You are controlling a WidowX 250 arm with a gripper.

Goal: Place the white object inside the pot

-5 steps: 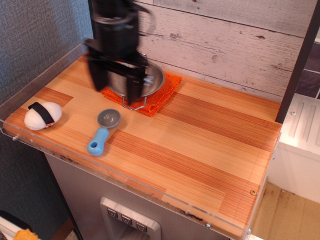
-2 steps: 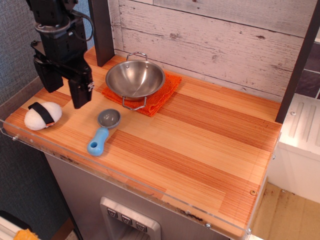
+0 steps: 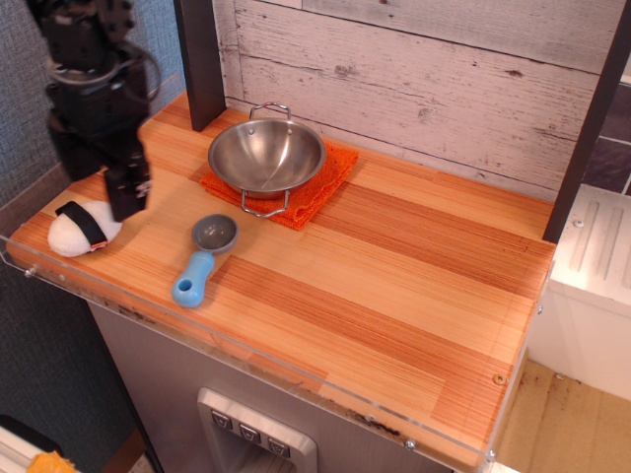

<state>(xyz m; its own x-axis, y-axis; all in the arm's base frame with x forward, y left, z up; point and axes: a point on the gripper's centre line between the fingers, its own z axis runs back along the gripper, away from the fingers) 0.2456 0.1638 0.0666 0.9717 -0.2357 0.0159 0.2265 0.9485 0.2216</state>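
The white object (image 3: pixel 77 229), a rounded lump with a black band, lies at the front left corner of the wooden table. The pot (image 3: pixel 266 154), shiny steel with two wire loop handles, sits empty on an orange cloth (image 3: pixel 317 183) at the back. My black gripper (image 3: pixel 99 187) hangs just above and behind the white object, fingers pointing down. Its fingers stand apart and hold nothing. One finger (image 3: pixel 128 192) is next to the lump's right side.
A grey scoop with a blue handle (image 3: pixel 203 258) lies in front of the pot. A dark post (image 3: pixel 200 61) stands behind the pot's left. A clear plastic rim (image 3: pixel 59 280) runs along the table's front and right edges. A whitewashed plank wall is at the back.
My gripper has swung from over the pot leftward and forward, and now hangs lower, right above the white object. The pot is uncovered. No object has moved.
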